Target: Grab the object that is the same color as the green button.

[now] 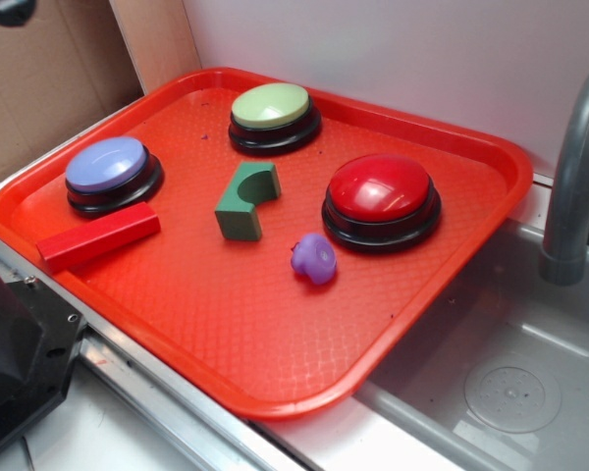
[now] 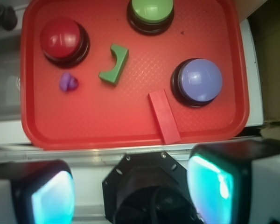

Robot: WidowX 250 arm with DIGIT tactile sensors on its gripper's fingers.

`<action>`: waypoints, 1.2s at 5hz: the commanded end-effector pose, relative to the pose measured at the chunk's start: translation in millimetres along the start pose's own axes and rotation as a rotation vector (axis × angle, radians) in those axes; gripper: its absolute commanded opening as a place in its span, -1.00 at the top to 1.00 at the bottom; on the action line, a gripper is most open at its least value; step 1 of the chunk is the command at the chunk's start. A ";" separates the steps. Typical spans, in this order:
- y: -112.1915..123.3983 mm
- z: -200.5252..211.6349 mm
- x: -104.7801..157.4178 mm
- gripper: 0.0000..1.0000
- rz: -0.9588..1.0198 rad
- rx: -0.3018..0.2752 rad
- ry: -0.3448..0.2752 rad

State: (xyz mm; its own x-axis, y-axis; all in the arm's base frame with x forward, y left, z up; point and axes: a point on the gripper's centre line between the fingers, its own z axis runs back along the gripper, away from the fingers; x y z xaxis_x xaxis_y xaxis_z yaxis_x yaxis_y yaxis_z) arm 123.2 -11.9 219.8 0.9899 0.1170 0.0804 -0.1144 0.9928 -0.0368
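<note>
Green arch block (image 1: 246, 202) lies untouched mid-tray, between the green button (image 1: 273, 106) and the purple toy (image 1: 314, 258). Gripper (image 2: 130, 191) hangs high above the tray's (image 1: 226, 343) near edge, fingers apart and empty. Approach, descent and grasp all remain, I judge.

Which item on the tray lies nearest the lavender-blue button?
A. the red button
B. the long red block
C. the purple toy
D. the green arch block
B: the long red block lies right beside the lavender-blue button, at the tray edge, while the green arch block sits apart, mid-tray.
</note>
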 end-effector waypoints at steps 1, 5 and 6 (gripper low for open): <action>2.1 -32.8 27.9 -1.00 0.147 0.045 -0.008; 3.5 -133.2 81.7 -1.00 0.397 0.074 -0.105; -2.6 -157.9 88.6 -1.00 0.391 0.078 -0.066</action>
State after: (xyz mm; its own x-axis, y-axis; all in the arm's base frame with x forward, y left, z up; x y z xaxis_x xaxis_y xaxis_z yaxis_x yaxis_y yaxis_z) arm 216.8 -9.3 61.8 0.8655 0.4894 0.1070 -0.4941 0.8691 0.0221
